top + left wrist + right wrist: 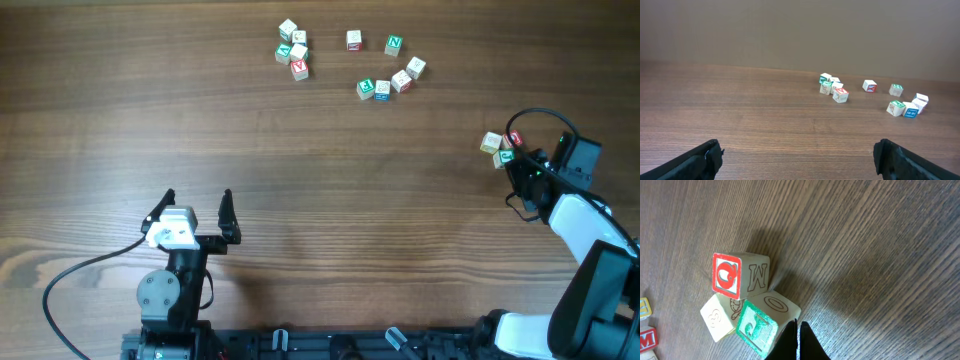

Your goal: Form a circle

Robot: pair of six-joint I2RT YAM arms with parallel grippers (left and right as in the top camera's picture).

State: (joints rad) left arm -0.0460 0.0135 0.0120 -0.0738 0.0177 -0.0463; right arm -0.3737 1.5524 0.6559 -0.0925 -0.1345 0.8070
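Note:
Small wooden letter blocks lie on the table. A tight cluster (292,50) sits at the far middle, and a loose arc of several blocks (394,44) curves to its right. Three more blocks huddle at the right: a red-faced M block (740,275), a cream block (717,316) and a green-faced O block (765,322). My right gripper (796,325) is shut with nothing between its fingers, its tips against the green-faced block's side (505,157). My left gripper (196,205) stands open and empty near the front edge, far from the cluster (831,87).
Bare wooden tabletop (320,180) lies between the left gripper and the blocks. In the right wrist view, three further blocks (645,307) peek in at the left edge. The right arm's cable (545,118) loops above its wrist.

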